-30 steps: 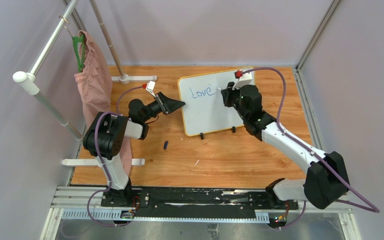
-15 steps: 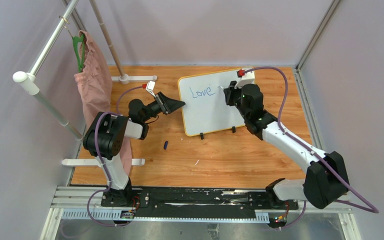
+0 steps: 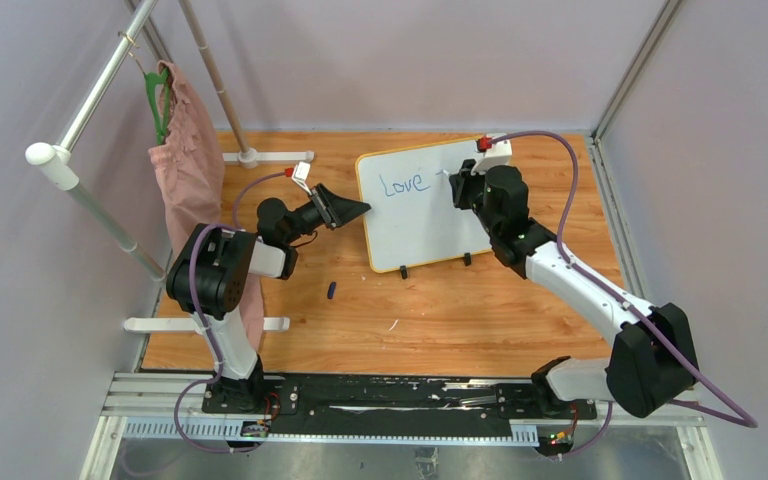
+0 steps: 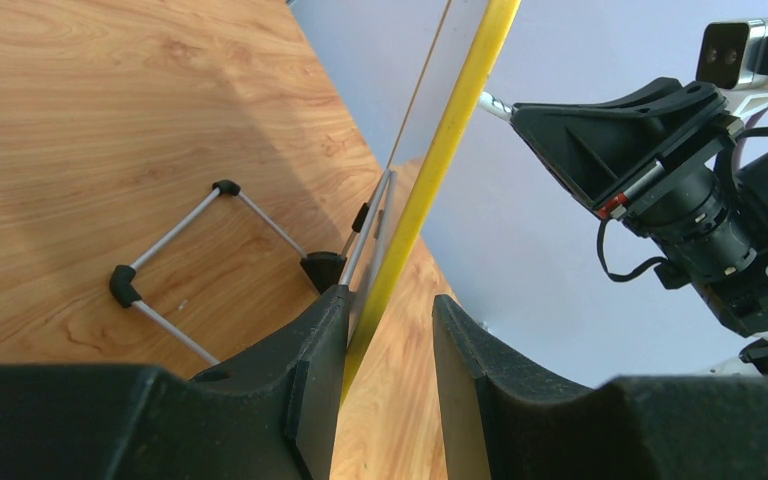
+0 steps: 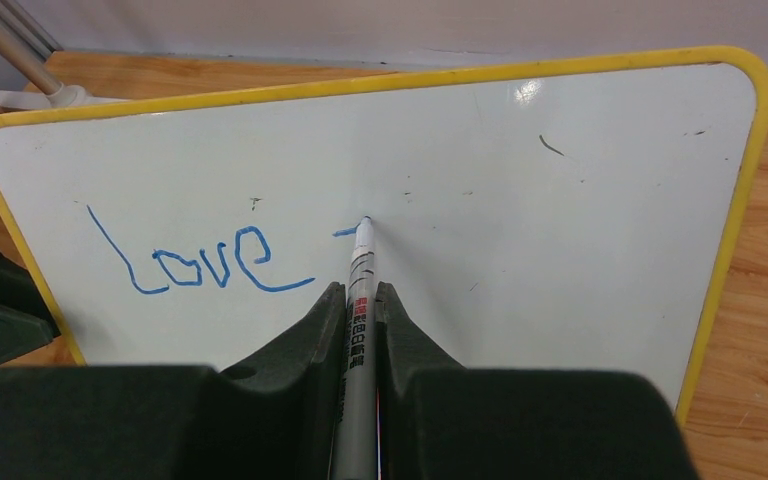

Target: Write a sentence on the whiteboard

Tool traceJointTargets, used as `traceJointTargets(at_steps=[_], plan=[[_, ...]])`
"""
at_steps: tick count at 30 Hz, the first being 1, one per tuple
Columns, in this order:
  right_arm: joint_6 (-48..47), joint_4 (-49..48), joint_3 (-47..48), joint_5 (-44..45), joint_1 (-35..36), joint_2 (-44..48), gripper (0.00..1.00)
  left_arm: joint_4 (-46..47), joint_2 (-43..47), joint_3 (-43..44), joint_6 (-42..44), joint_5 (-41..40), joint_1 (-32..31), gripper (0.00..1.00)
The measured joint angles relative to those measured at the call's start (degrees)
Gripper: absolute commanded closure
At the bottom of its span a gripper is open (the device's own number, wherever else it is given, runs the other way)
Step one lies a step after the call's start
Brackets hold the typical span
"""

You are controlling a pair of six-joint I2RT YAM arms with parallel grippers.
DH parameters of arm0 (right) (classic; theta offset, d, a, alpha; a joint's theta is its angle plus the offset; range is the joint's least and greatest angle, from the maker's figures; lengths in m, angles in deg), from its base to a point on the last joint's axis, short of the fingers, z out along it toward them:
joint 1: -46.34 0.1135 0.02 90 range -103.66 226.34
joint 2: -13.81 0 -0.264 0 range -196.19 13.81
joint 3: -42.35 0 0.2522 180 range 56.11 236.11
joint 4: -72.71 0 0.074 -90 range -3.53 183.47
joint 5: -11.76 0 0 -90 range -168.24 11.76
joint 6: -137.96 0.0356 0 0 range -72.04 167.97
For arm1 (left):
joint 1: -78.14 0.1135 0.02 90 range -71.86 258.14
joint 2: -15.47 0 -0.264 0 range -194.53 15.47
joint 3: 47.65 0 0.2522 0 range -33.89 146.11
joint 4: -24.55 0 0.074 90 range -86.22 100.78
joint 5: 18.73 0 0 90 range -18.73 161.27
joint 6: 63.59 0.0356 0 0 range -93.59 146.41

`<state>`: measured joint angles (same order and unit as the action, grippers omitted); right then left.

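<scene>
Blue ink so far: the sentence (image 5: 200,262) reads only "Love", on the upper left of the panel, with a short fresh tick at the nib.
Whiteboard (image 3: 422,225): propped on its small feet at the far middle of the wooden table (image 3: 480,310), between the two arms.
Right gripper (image 5: 360,293): fingers pressed together on the marker (image 5: 359,290), whose tip touches the board just right of "Love".
Left gripper (image 4: 390,305): fingers spread astride the yellow rim at the board's left edge. One seems to lie against the back and the other shows a gap (a brace more than a clamp).
Step in hand: starting the second word, as I judge it.
Doing it well: press lightly and evenly, since a propped board may rock or slide. Leave a clear gap after "Love", match its letter height, and use short strokes so the word fits before the right rim.
Loose piece: a small dark cap (image 3: 331,290) lies on the table, well apart from the board.
</scene>
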<state>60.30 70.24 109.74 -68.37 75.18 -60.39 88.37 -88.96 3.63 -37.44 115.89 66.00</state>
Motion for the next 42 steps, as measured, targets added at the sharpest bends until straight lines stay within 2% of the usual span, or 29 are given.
traceJointTargets(at_steps=[23, 42], plan=[[2.3, -0.1, -5.8, -2.1, 0.0, 2.5, 1.00, 0.1, 0.0, 0.0, 0.0, 0.0, 0.0, 0.59], [2.3, 1.5, -3.6, -2.1, 0.0, 1.9, 1.00, 0.3, 0.0, 0.0, -0.1, 0.0, -0.1, 0.59]])
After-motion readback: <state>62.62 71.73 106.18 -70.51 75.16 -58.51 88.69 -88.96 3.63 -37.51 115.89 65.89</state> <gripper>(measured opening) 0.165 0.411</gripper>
